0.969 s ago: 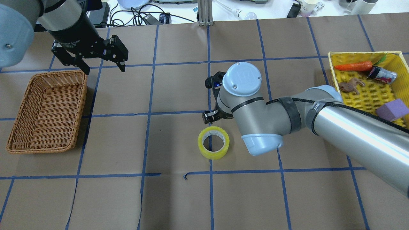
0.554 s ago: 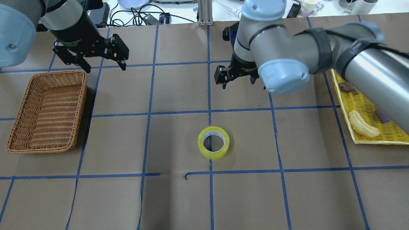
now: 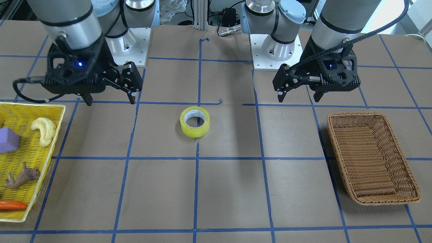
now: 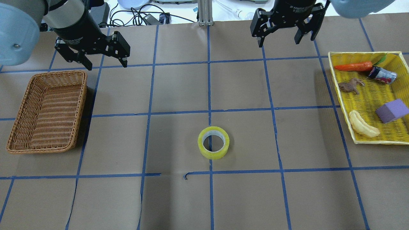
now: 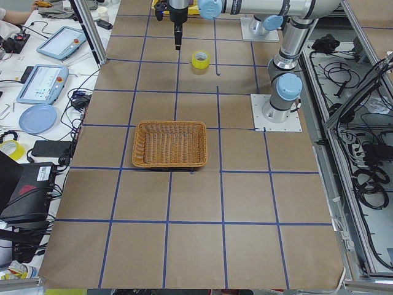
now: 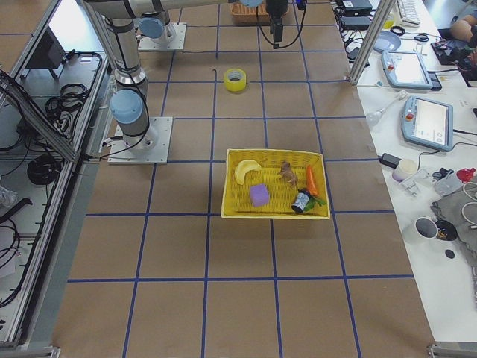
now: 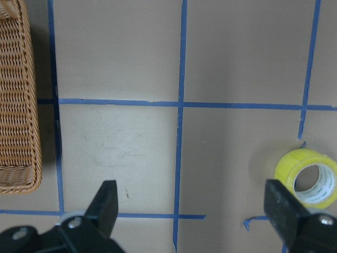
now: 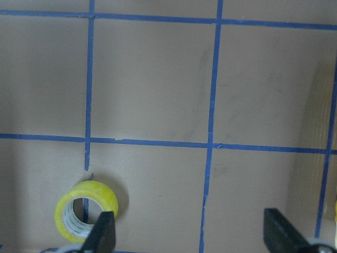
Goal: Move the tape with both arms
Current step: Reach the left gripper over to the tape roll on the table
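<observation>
- Note the table (image 4: 179, 89): brown paper marked with blue grid lines.
- Find the wicker basket (image 4: 60, 73) at the left and the yellow tray (image 4: 364, 53) at the right.
- Check the left gripper (image 4: 106, 65): it hangs just beyond the basket's far edge, jaws spread wide, holding nothing.
- Check the right gripper (image 4: 278, 43): it hangs at the far side, right of centre, jaws spread wide, holding nothing.
- Locate the tape (image 4: 213, 142): it lies flat near the table centre, well apart from both grippers.
</observation>
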Available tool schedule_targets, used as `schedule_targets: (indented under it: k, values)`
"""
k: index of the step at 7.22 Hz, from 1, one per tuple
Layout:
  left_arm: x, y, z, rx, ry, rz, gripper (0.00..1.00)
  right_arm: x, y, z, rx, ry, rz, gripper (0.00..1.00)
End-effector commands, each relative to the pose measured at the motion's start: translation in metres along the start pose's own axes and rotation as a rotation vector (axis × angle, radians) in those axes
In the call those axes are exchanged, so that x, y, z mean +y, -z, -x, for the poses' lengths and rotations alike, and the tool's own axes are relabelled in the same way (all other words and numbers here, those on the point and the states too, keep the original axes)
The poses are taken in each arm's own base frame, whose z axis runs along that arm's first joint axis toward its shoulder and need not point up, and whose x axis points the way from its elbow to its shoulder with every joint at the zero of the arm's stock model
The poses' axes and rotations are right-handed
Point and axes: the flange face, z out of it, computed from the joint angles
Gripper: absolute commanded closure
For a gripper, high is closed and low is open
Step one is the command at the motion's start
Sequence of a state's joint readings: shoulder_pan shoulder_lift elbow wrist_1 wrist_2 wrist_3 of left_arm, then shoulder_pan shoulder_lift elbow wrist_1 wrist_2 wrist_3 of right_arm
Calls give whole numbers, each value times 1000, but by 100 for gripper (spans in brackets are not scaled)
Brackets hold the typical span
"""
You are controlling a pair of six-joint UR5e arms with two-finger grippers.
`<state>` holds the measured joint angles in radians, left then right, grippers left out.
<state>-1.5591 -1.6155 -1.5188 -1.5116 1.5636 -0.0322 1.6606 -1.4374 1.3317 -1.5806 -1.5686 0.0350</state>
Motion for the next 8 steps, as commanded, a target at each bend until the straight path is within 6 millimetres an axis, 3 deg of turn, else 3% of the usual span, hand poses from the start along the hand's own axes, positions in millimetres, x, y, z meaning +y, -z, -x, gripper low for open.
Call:
schedule_targets:
  k: [1,3,4,6,7,8]
  values:
    - [1,-8,-8,2,7,16,0,6,9,-1,2,0,-56,0]
    - [13,-38,-56,7,78,-2,0,8,6,-4,1,-3,-52,0]
    - [34,-74,-81,-3,26,47,0,9,7,-2,-1,-4,-55,0]
    - [70,-140,-113,2,64,44,0,8,7,-3,-1,-10,-55,0]
    - [83,-159,-135,11,16,23,0,9,6,-1,-1,-9,-53,0]
    - [92,-190,-144,-6,-5,76,0,9,6,-1,-1,-9,-52,0]
